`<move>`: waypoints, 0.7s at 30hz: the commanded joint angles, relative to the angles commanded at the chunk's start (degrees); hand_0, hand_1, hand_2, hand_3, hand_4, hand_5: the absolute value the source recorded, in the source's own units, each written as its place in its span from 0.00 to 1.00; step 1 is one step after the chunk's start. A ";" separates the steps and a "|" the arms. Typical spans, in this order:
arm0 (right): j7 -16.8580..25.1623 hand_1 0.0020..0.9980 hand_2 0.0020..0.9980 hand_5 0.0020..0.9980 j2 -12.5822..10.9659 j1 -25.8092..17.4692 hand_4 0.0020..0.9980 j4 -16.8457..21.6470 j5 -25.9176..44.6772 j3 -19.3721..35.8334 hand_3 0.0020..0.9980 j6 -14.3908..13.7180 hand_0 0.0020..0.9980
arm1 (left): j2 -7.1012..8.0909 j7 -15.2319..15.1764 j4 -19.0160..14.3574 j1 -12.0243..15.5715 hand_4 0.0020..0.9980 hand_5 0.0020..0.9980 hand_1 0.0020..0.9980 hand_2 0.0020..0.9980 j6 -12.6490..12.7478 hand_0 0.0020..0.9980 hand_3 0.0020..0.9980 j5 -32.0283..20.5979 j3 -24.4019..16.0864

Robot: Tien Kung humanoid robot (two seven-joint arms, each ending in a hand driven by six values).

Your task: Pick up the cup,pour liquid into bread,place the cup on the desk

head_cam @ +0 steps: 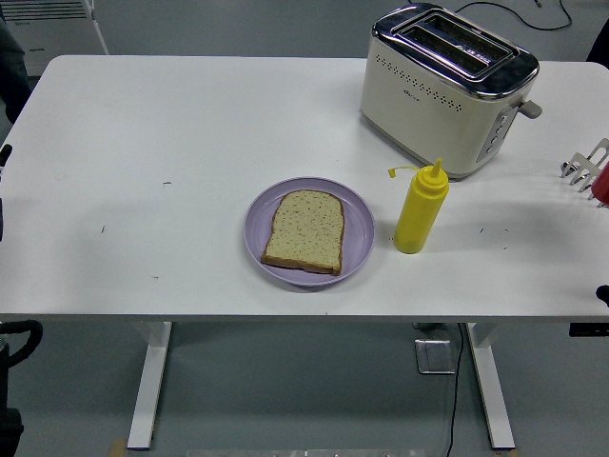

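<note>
A white rectangular worktop [190, 133] fills most of the head view. Near its centre, slightly toward 6 o'clock, sits a round lilac plate [309, 231] with a single slice of speckled brown-crusted bread [305, 230] lying flat on it. Just beside the plate at 3 o'clock stands an upright yellow plastic squeeze bottle [420, 208] with a pointed nozzle and a small cap hanging off to its left; it stands apart from the plate. This bottle is the only pouring vessel on the worktop.

Toward 1 o'clock from the plate sits a cream-coloured two-slot toaster with a chrome top [447, 89], set at an angle; the bottle stands just in front of its near side. At the 3 o'clock edge of the picture a metal wire rack [582, 168] shows partly, with a small red object [601, 184] touching or overlapping it at the frame border; what it is cannot be told.

Only black tips of the robot hands show over the worktop, at the left and right edges of the picture; a small piece of black arm [17, 343] shows at the lower left corner, below the worktop edge, and its hand state cannot be told.
</note>
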 joint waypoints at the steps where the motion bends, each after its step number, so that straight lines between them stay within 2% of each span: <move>1: 0.56 0.13 0.25 0.30 0.24 -0.08 0.80 -0.57 0.49 -0.60 0.32 -0.16 0.13 | 0.00 -0.01 0.00 0.01 0.67 1.00 0.74 0.76 0.00 0.72 0.68 0.00 0.02; 5: 2.57 0.13 0.25 0.30 1.65 -0.18 0.80 -3.38 2.77 -4.11 0.32 -0.79 0.13 | 0.01 -0.03 0.03 0.13 0.67 1.00 0.74 0.76 0.01 0.72 0.68 0.00 0.11; 6: 2.96 0.15 0.25 0.30 2.17 -0.13 0.79 -4.05 3.31 -5.28 0.32 -0.85 0.16 | 0.01 -0.04 0.04 0.17 0.67 1.00 0.75 0.76 0.01 0.72 0.68 -0.01 0.14; 21: 5.59 0.15 0.26 0.30 7.22 3.11 0.78 -8.52 6.63 -13.85 0.33 -1.31 0.16 | 0.07 -0.05 0.10 0.43 0.67 1.00 0.75 0.76 0.04 0.72 0.68 0.00 0.40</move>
